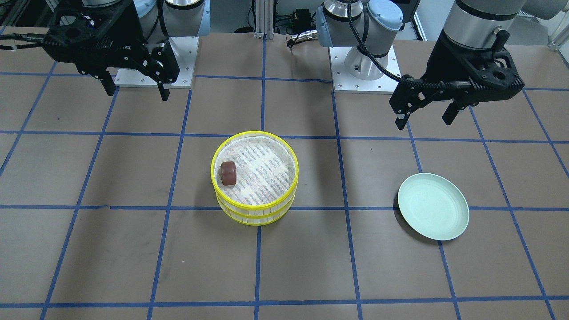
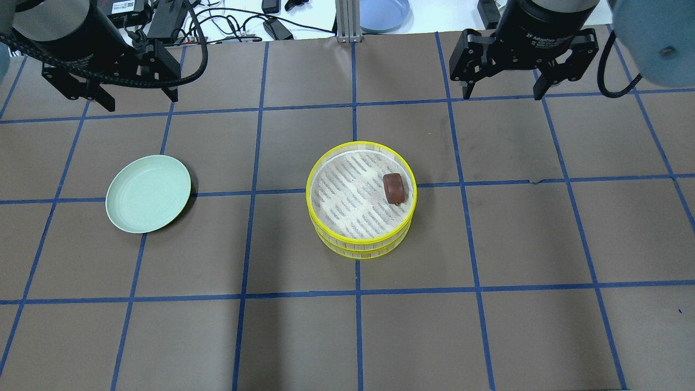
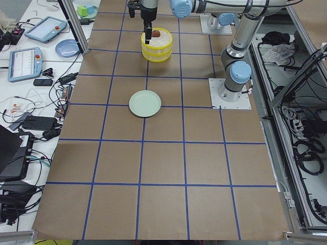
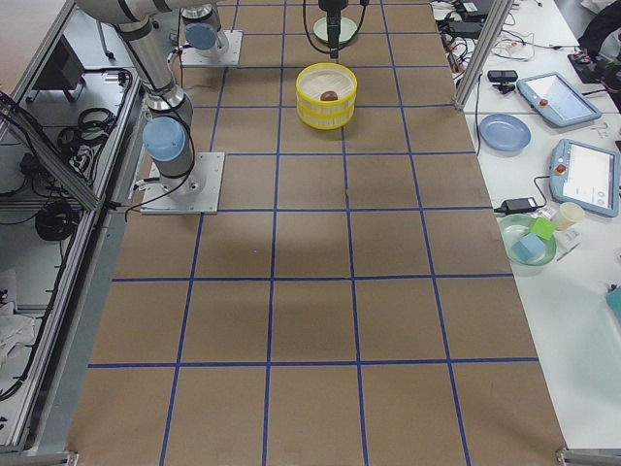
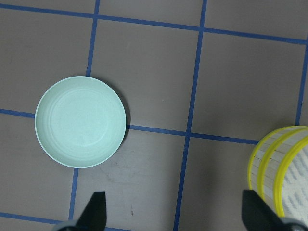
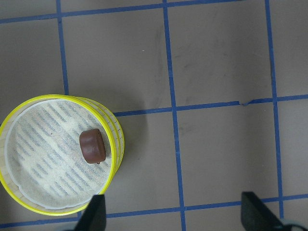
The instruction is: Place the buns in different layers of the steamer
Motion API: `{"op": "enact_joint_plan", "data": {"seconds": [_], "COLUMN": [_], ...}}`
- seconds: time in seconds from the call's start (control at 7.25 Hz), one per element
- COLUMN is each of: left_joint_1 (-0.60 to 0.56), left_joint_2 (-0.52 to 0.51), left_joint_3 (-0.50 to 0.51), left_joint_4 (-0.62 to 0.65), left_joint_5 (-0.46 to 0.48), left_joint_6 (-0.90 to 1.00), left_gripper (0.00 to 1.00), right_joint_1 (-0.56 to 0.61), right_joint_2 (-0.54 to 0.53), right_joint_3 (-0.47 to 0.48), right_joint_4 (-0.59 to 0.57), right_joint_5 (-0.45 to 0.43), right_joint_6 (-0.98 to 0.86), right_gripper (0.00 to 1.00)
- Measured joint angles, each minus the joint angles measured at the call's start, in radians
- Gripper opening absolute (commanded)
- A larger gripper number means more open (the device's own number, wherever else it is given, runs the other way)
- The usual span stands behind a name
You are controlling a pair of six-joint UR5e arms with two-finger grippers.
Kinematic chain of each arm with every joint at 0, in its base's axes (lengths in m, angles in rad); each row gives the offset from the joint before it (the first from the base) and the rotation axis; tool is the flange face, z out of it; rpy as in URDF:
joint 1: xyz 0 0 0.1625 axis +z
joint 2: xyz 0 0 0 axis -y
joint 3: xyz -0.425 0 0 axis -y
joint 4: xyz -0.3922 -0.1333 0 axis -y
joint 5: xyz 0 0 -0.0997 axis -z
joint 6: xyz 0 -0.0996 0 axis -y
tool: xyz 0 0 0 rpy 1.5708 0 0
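- In its own wrist view the left pincer (image 5: 175, 214) is closest to the lens. Its two black tips show at the bottom edge, spread wide with nothing between them.
- That same view looks down on the pale green plate (image 5: 80, 121) and catches only the edge of the steamer at the right.
- The right pincer (image 6: 174, 214) is likewise released and holds nothing. Its wrist view is the one that looks straight into the steamer.
- The brown bun (image 6: 92, 146) lies on the white cloth of the top basket (image 1: 255, 132), close to the wall on the robot's right.
- The front-facing view shows the stacking best: the top basket sits squarely on the bottom basket (image 1: 255, 217), yellow rims one above the other. The inside of the bottom one is hidden in every view.
- The overhead view gives the spread on the brown, blue-taped surface (image 2: 488, 326): plate to the robot's left, steamer in the middle, well apart, with both pincers hanging above the far squares.
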Motion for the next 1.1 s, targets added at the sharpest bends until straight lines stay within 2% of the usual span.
{"op": "enact_joint_plan", "data": {"seconds": [1.1], "left_joint_1": [-0.006], "left_joint_2": [0.003], "left_joint_3": [-0.02], "left_joint_4": [-0.089], "left_joint_5": [-0.008], "left_joint_6": [0.13], "left_gripper": [1.0], "right_joint_1": [0.0], "right_joint_2": [0.0], "right_joint_3": [0.001], "right_joint_4": [0.0], "right_joint_5": [0.0], "right_joint_6": [-0.002], "right_gripper": [1.0]}}
